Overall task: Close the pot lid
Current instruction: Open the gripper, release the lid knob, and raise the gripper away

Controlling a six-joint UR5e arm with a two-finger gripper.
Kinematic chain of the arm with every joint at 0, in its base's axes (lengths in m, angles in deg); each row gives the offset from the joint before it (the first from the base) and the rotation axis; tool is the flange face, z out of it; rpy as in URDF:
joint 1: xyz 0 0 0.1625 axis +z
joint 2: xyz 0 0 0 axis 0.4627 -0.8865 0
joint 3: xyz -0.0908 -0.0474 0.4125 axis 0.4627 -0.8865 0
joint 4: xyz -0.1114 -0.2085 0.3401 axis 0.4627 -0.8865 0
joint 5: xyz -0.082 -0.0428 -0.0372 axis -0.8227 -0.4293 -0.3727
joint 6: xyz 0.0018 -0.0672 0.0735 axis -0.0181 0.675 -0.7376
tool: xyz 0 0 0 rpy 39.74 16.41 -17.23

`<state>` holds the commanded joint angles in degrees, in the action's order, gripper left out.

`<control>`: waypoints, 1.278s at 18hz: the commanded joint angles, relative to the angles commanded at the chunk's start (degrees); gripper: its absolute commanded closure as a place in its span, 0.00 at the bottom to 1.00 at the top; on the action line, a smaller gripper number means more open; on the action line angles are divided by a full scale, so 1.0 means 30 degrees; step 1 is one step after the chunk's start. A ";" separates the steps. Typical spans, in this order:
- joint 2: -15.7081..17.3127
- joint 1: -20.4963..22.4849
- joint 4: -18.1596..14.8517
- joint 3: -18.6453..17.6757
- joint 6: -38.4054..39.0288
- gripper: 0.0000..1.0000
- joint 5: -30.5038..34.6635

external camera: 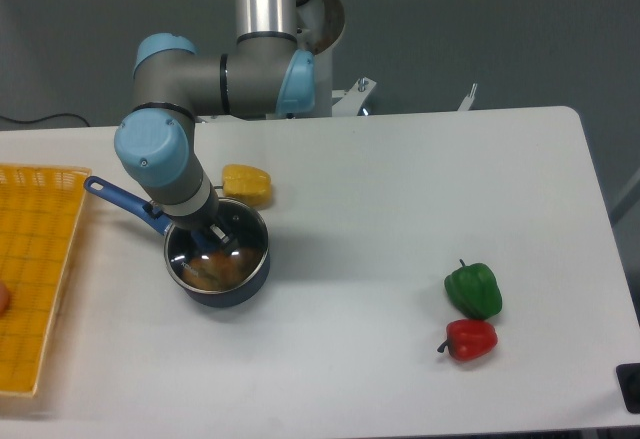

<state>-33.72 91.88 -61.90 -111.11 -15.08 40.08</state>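
Toward the left side of the white surface, nearer its back edge than its front, sits the one pot, a small dark blue saucepan whose long handle runs out toward the back-left. Across its mouth lies the single lid, a clear glass disc with a thin metal rim; it looks seated level on the pot, with something orange-brown dimly visible through the glass, so the closing seems done or nearly so. Directly above the lid's centre hangs the gripper, reaching down from the one arm; its jaws cover the spot where a knob would sit, and I cannot tell whether they pinch it or stand spread, as the wrist hides much of them. That central hold makes sense, since lifting a lid by its middle keeps it flat as it meets the rim. Just behind the pot, close to its back rim, rests one yellow pepper. Well apart, toward the front-right corner, one green pepper and one red pepper lie touching or nearly so. Along the left edge lies one yellow mesh tray, partly cut off.
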 joint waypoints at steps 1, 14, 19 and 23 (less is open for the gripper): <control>-0.0030 -0.0029 0.0000 0.0001 0.0000 0.00 0.0029; 0.0966 0.1433 -0.0264 0.1991 -0.0986 0.00 -0.0586; 0.1757 0.4128 -0.0877 0.1847 -0.5997 0.00 -0.0528; 0.2021 0.5270 -0.1142 0.1818 -0.7292 0.00 -0.0235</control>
<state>-27.66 107.69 -65.32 -105.65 -36.96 39.38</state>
